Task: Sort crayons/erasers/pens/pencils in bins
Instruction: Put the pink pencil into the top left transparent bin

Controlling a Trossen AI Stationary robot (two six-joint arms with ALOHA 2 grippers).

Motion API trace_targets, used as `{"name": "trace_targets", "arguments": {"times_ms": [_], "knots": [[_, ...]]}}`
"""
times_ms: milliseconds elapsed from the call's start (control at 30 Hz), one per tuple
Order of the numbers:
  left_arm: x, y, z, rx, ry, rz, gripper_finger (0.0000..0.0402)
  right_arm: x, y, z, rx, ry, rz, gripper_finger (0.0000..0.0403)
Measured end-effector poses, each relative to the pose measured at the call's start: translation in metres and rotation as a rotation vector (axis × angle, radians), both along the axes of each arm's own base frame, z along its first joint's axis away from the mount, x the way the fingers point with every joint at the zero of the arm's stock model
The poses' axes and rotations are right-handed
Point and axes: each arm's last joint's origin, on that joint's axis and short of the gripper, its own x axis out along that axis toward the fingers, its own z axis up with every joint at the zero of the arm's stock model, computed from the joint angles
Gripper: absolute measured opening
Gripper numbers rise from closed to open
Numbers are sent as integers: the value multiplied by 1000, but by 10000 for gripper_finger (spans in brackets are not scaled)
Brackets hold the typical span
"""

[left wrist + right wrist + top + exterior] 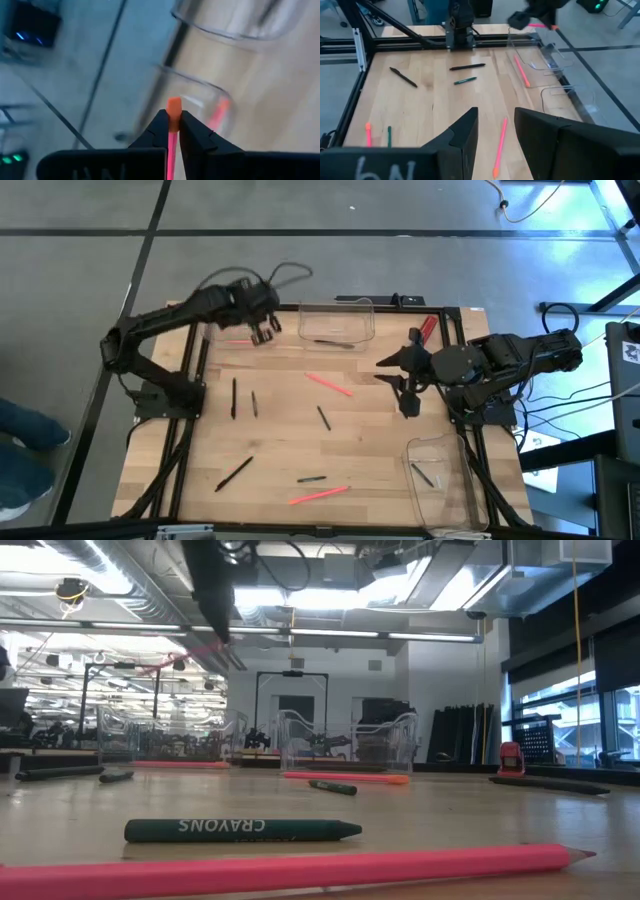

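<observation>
Two pincers are up over the desk [350,430]. The left pincer [265,332] is squeezed tight on a thin pink stick [173,131], and it hangs over the far left bin [215,332]. A pink stick [237,340] lies in that bin. The right pincer [408,402] has its fingers [462,135] apart and holds nothing. It hangs over the right side of the desk, between the far middle bin [337,322] and the near right bin [443,472].

The far middle bin holds a dark stick [330,342]. The near right bin holds one dark stick [422,474] too.

Black pens are loose on the desk: one [234,398] at the left and one [233,473] near the front left. Pink sticks lie on the wood as well, one in the middle [329,384] and one at the front [318,495]. A green crayon [242,830] lies at the front, just beside that pink stick.
</observation>
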Motion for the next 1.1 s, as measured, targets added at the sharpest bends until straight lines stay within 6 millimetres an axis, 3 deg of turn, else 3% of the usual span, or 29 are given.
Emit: {"name": "trace_targets", "arguments": {"times_ms": [133, 367, 633, 1100], "knots": [[-5, 33, -6, -31, 7, -37, 14, 0, 0, 0, 1, -4, 0, 130], [-10, 73, -32, -123, 87, -29, 14, 1, 0, 1, 2, -13, -3, 130], [-4, 89, -56, -221, 144, -105, 14, 0, -5, 2, -96, -42, -160, 130], [-9, 115, -88, -358, 160, -78, 14, 0, -5, 3, -106, -45, -177, 130]]}}
